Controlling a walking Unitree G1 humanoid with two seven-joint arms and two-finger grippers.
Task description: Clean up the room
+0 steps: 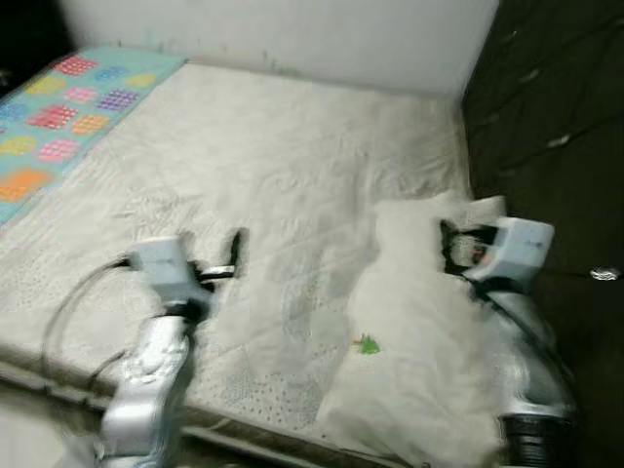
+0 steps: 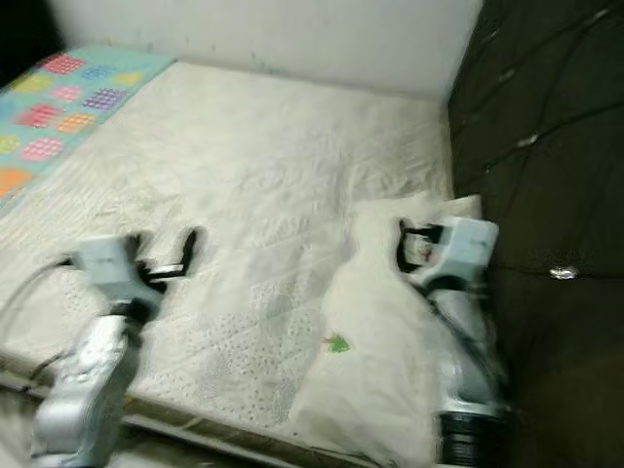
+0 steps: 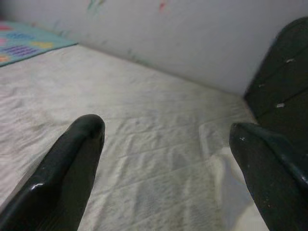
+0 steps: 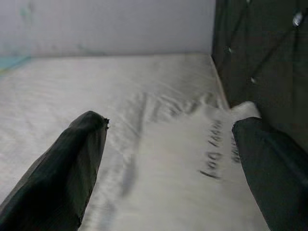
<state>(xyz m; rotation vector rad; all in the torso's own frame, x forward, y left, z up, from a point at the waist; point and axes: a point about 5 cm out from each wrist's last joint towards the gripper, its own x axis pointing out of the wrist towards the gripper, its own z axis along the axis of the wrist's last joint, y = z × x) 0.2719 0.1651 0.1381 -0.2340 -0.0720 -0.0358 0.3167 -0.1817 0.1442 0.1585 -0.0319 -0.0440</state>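
A white pillow with a small green mark lies at the right side of the bed, against the dark headboard. My right gripper hovers over the pillow's far end, open, with nothing between its fingers; dark lettering on the pillow shows past them. My left gripper is held over the white quilted bed cover to the pillow's left, also open and empty, with its fingers spread wide.
A turquoise blanket with coloured squares lies at the bed's far left. A dark tufted headboard runs along the right. A pale wall bounds the far side. The bed's near edge is just below my arms.
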